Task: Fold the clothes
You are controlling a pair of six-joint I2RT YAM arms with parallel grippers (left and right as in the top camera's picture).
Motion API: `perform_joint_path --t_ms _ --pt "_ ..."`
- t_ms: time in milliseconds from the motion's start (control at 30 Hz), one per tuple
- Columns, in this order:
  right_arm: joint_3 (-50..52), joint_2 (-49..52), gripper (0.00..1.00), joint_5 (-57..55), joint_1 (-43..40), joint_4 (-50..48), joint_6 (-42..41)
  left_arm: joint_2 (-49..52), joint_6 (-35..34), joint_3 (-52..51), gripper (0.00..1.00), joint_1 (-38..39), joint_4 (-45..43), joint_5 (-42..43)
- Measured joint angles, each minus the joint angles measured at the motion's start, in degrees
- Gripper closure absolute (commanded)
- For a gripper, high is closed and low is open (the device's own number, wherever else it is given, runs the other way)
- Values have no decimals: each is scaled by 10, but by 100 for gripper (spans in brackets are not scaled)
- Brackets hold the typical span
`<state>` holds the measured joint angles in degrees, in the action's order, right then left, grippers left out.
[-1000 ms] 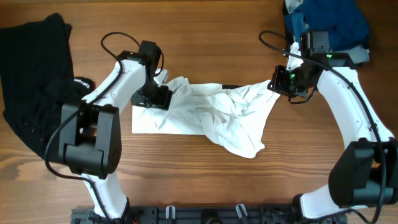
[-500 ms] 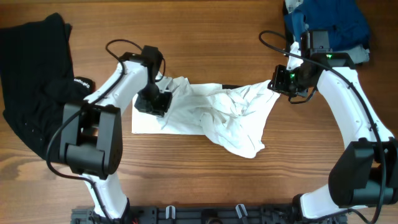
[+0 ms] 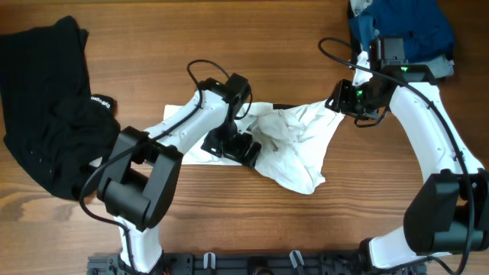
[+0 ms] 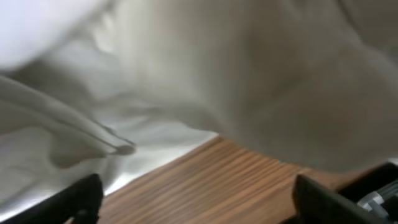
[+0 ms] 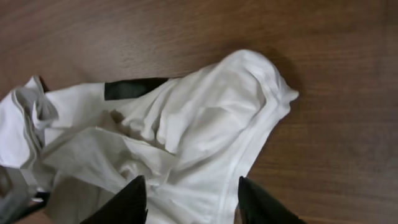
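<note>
Because the white shirt (image 3: 290, 141) is thin, limp cloth, expect it to be light, to sag and bunch wherever you lift it, and to slide easily over the wooden tabletop (image 3: 229, 38). It lies crumpled on that tabletop, flat on its left side and heaped on its right. Take it by a hem or corner, not by a loose fold in the middle. Your left pincer (image 3: 243, 147) sits low at the shirt's near edge, fingers spread wide and gripping nothing. Your right pincer (image 3: 341, 99) hovers over the shirt's far right corner, fingers apart with the hem lying below them. Black clothes (image 3: 46, 114) lie well left of the shirt and blue clothes (image 3: 405, 30) beyond its right corner. Neither blocks you, but your left arm crosses over the shirt's flat side.
</note>
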<state>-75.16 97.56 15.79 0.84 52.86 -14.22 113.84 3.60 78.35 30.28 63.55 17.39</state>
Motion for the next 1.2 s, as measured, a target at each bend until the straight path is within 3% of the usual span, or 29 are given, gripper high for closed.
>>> perform_joint_path --t_ms 133,267,533,700,800,833,867,1067,1200 --pt "19 0 28 -11 0 -4 -22 -1 0 17 0 1 42 1" --pt "79 0 28 -8 0 -28 -31 -33 -2 56 0 -8 45 0" --pt "205 0 29 13 4 -110 -47 -143 -69 83 0 -86 2 -67" --pt "275 -17 46 53 4 -223 -92 -144 -80 83 0 -135 0 -85" --pt "318 -27 69 96 3 -317 -128 -144 -85 83 0 -160 0 -97" --pt "336 -27 85 116 3 -347 -137 -144 -86 83 0 -164 0 -103" --pt "342 -27 96 127 2 -359 -141 -144 -87 83 0 -167 0 -108" --pt "369 -20 96 168 -7 -370 -164 -144 -87 83 0 -173 0 -146" --pt "358 -21 96 174 -50 -325 -142 -144 -88 83 0 -174 0 -172"
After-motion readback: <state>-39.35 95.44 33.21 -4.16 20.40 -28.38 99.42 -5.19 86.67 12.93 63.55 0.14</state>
